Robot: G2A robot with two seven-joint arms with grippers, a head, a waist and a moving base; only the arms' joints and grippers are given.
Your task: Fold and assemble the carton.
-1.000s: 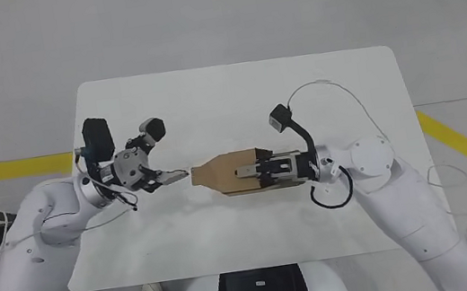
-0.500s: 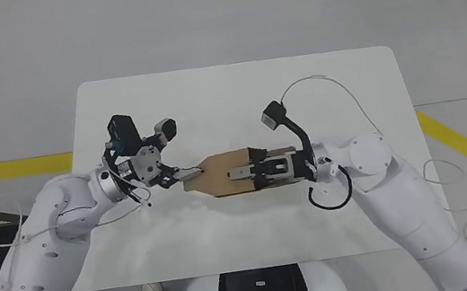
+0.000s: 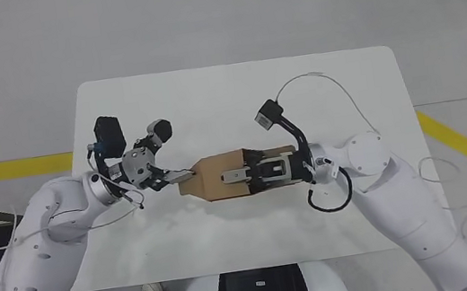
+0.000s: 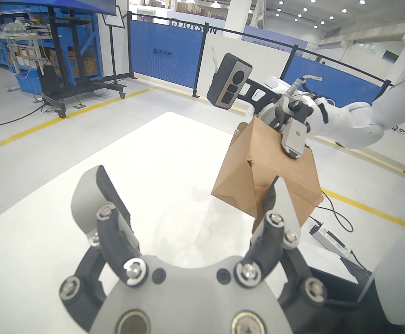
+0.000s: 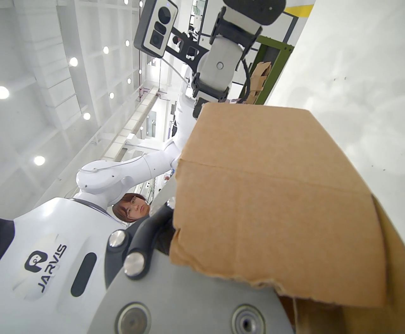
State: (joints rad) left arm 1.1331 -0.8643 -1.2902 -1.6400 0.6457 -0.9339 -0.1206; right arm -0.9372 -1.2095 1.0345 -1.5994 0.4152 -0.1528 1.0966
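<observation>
My left gripper [image 4: 190,177] is nearest, fingers spread wide. One fingertip [image 4: 277,193] touches the near end of the carton [image 4: 269,170]; the other is well apart from it. Carton is brown, partly erected, and held up off the table [image 3: 342,84] over its middle, with the near-end flaps folded into a wedge. Beyond it, the right gripper [image 4: 291,139] pinches the carton's far-end wall. One finger is on the outside face, and I judge the other is inside, hidden. Step in hand, I reckon: closing the near-end flaps. Next move needs the left fingers to press or pinch that flap home while the right grips firm. Too hard a shove could slip the carton.
</observation>
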